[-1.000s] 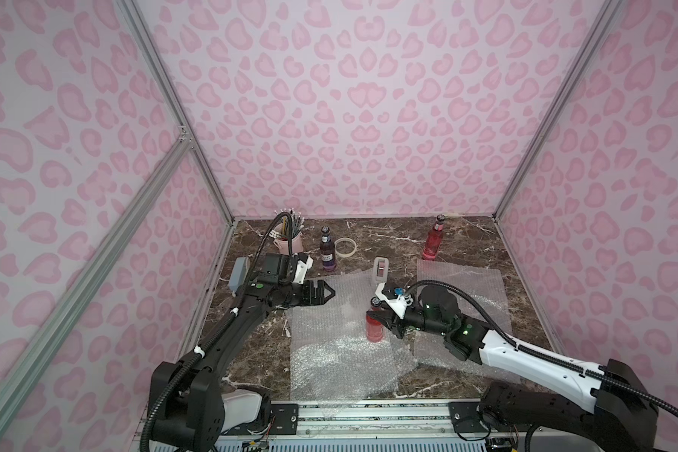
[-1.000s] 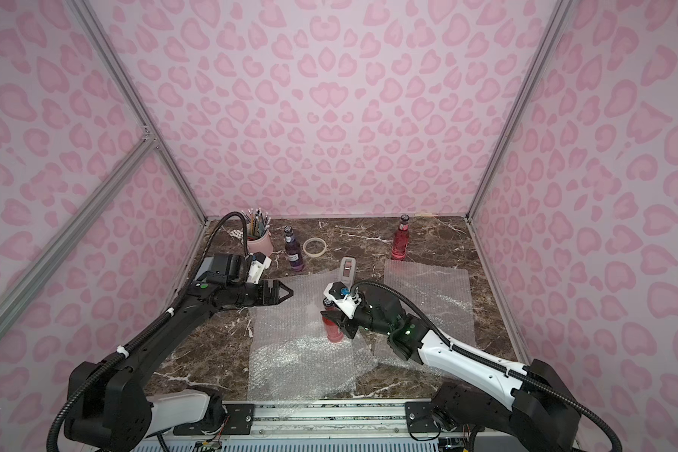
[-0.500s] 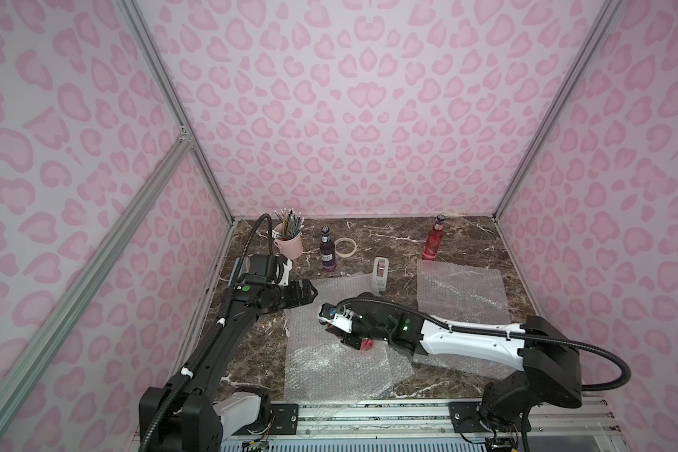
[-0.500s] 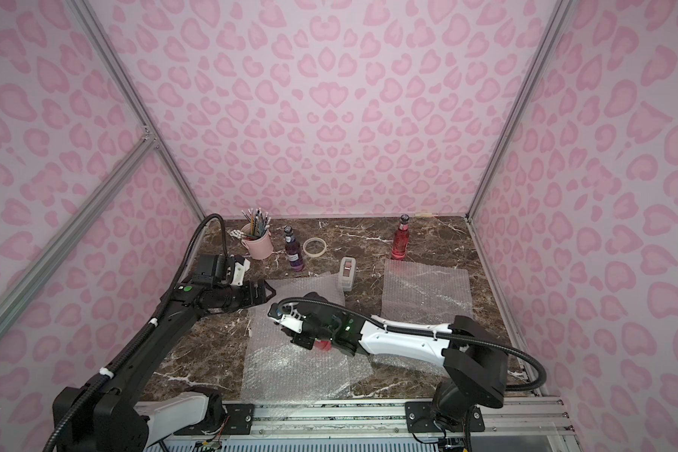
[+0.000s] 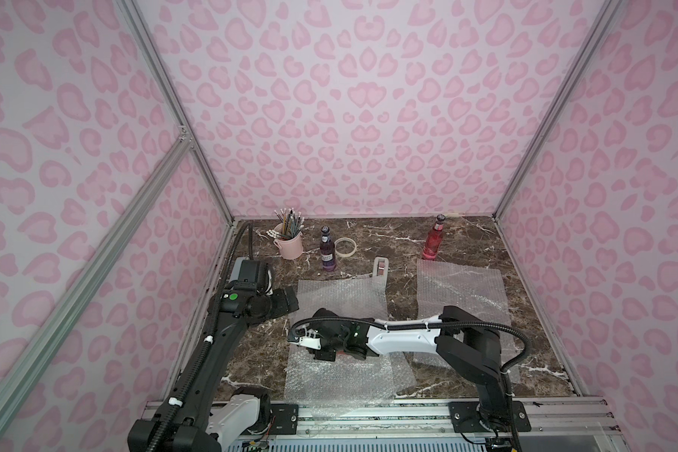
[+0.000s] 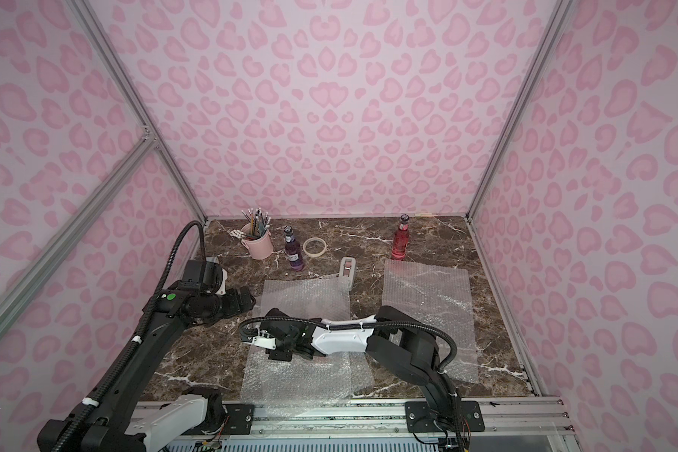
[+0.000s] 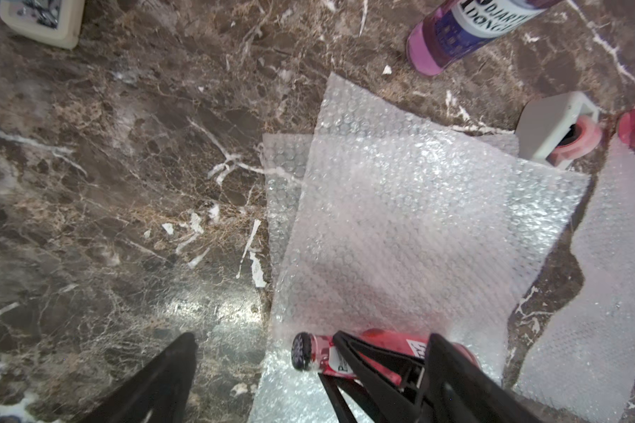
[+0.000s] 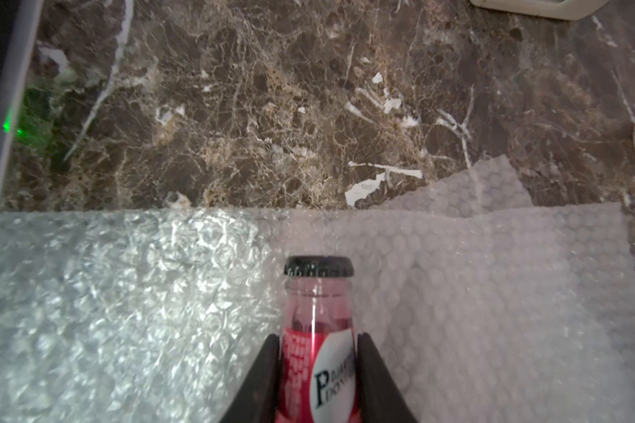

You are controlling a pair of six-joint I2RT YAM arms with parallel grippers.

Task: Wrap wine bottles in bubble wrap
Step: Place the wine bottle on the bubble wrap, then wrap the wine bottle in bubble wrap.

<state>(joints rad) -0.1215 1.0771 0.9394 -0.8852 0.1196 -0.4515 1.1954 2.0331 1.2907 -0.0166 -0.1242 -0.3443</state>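
Wine bottle (image 8: 318, 293), pink-red with a dark cap, lies on its side, pinched at its labelled neck by my right end effector (image 8: 318, 335), whose fingers (image 8: 264, 366) press against either side of the glass. Its cap points toward my left arm, and it sits low over the bubble wrap (image 5: 341, 297) spread at the front, left of centre, on the marble surface (image 5: 392, 242); I cannot tell whether glass touches plastic. My left end effector (image 5: 290, 300) is spread wide and holds nothing, poised just beside that wrap's left edge. At the back, the purple bottle (image 5: 328, 250) stands upright between a pink cup of pencils (image 5: 288, 244) and a ring of tape (image 5: 345, 247). A second pink-red bottle (image 5: 432, 242) stands upright toward the back right, just behind another sheet of bubble wrap (image 5: 462, 289) lying flat. In the left wrist view, the near wrap shows as two overlapping sheets.
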